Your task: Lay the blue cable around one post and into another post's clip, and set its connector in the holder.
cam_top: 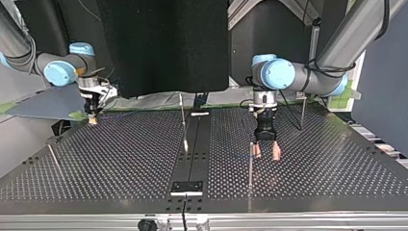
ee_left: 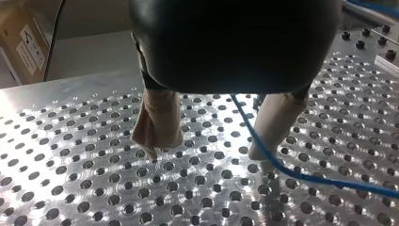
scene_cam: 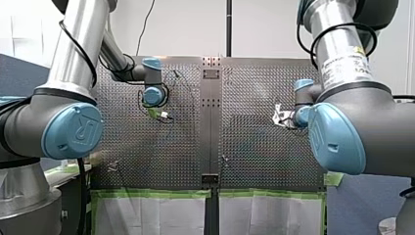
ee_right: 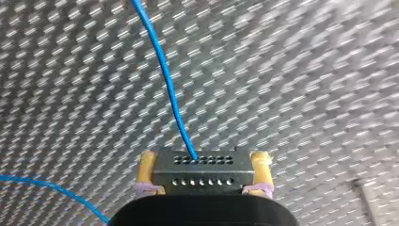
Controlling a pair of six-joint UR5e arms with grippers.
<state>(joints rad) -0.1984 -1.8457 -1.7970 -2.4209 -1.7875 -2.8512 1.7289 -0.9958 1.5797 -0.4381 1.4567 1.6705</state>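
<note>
Right wrist view: my right gripper (ee_right: 203, 159), yellow pads, is clamped on both ends of a dark grey rectangular block connector (ee_right: 202, 176) with two rows of small round holes. A thin blue cable (ee_right: 164, 70) leaves the upper row and runs up along the upright board.
Left wrist view: my left gripper (ee_left: 207, 153) has a black body and beige padded fingers. They are spread wide with nothing held. The cable hangs clear of the plate, across the near side of one pad's tip; can't tell if it touches.
Top view: the left gripper is close to the plate, just beside a slim metal post (cam_top: 250, 166). The right gripper is well apart, at the view's left. The cable is too thin to make out here.
Board: shiny perforated metal plate (ee_left: 94, 188), a regular grid of dimpled holes.
Progress: connector in hand, not in a holder. No wrap or clip seen yet.
Risk, pinch: the cable isn't centred between the jaws, so closing may shove it sideways instead of trapping it. It's thin and looks slick.
Risk, strain: a pull by either arm loads the cable at the connector hole, so it could kink or pull out.
Risk, scrape: the pad tips are near the plate, so going closer could snag a hole.
Risk, post: it's thin, and a finger knock could tilt it.
</note>
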